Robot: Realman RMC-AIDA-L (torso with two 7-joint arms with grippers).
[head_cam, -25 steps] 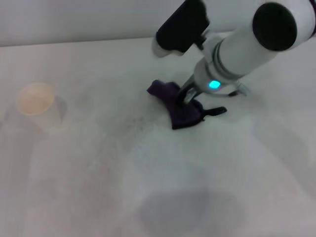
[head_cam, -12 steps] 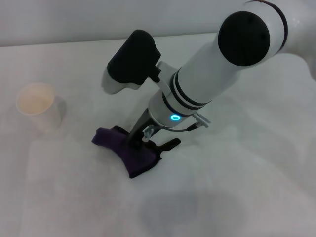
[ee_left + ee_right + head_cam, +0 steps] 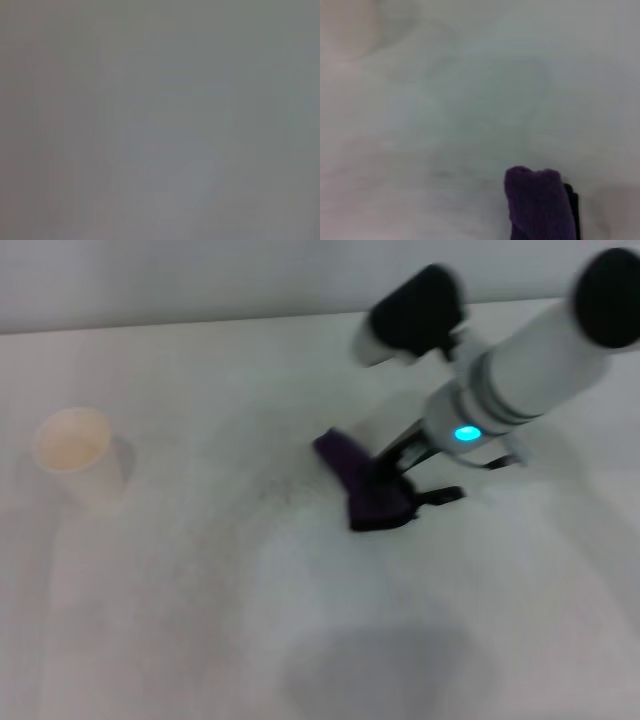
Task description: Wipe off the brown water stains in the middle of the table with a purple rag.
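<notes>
The purple rag (image 3: pixel 362 483) lies crumpled on the white table (image 3: pixel 200 600) near its middle, with its black loop tab (image 3: pixel 440 496) pointing right. My right gripper (image 3: pixel 393 468) comes down from the upper right and is shut on the rag, pressing it to the table. The rag also shows in the right wrist view (image 3: pixel 537 205), with its black edging (image 3: pixel 573 200). Only faint dark specks (image 3: pixel 277 490) show left of the rag; I cannot make out a tan blotch. The left gripper is out of view, and the left wrist view shows only flat grey.
A white paper cup (image 3: pixel 75 450) stands at the left side of the table. A large grey shadow patch (image 3: pixel 380 668) lies near the front edge. The table's far edge (image 3: pixel 200 325) runs along the back.
The right arm swept the rag left and toward the front, then back to the right and farther away, close to where it was a second ago. The cup has not moved.
</notes>
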